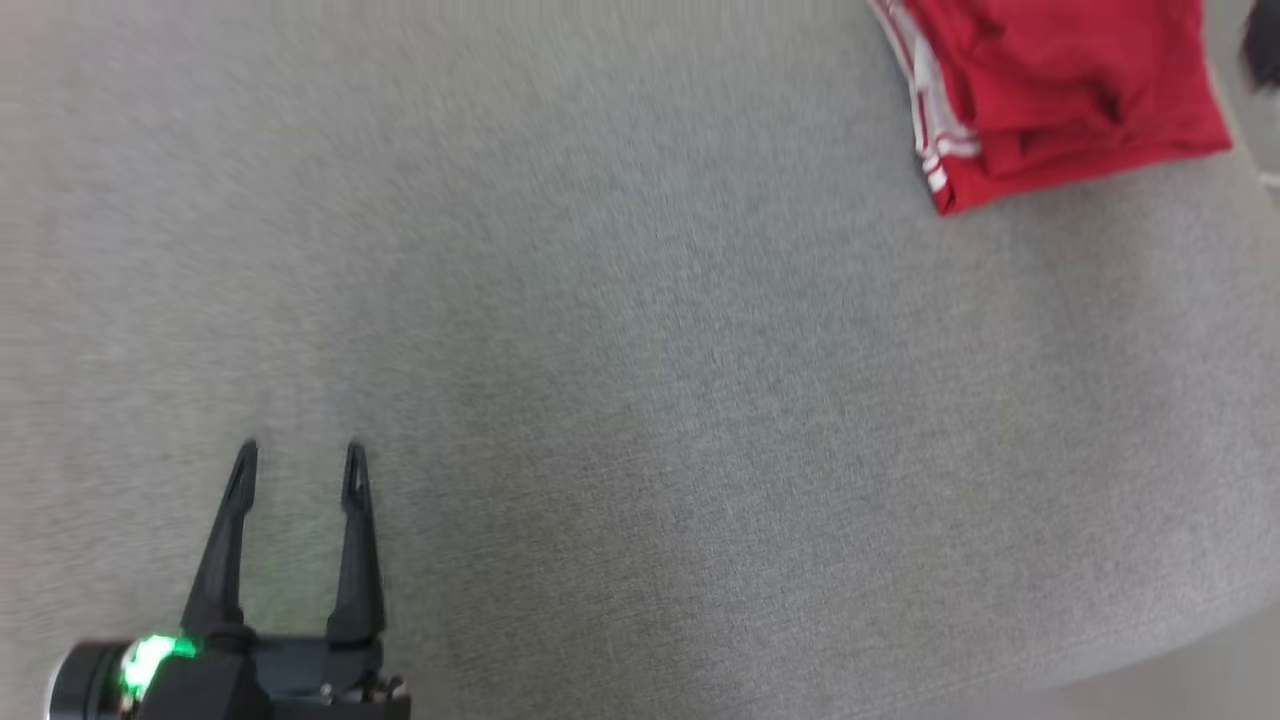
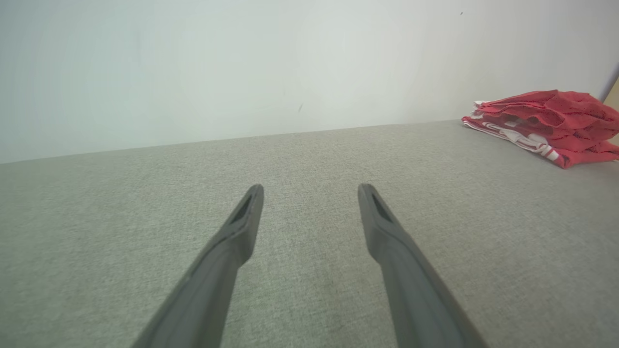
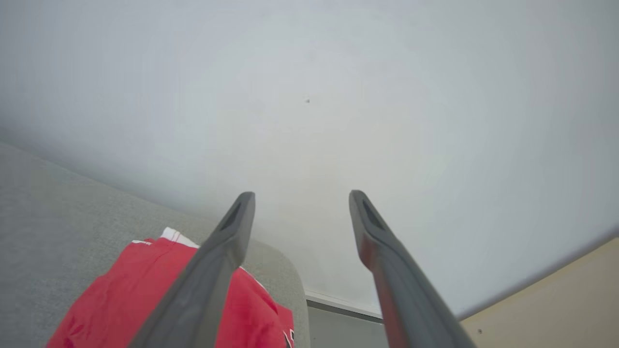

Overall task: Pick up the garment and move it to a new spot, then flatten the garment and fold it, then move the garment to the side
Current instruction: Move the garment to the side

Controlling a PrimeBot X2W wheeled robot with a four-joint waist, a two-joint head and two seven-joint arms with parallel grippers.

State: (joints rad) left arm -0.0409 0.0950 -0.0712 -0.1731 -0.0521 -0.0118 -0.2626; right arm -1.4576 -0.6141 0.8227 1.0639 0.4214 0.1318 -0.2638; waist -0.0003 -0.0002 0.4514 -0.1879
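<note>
At your lower left, the left gripper [image 1: 300,455] hovers over the grey fabric surface [image 1: 640,400], its two dark fingers spread apart with nothing between them. To your far right, the folded red garment [image 1: 1060,90], white-striped along one edge, lies by the surface's rounded corner. Your right gripper [image 3: 300,195] hangs over it, fingers spread wide and empty, facing the pale wall [image 3: 309,96].

Grey woven pad [image 1: 640,400], flat, with a rounded corner at the far right. Red garment [image 1: 1060,90] lies on it in that corner, folded into a thick, slightly rumpled stack. Its white-striped edge faces left, toward the pad's middle; the opposite side sits close to the pad's right edge.
</note>
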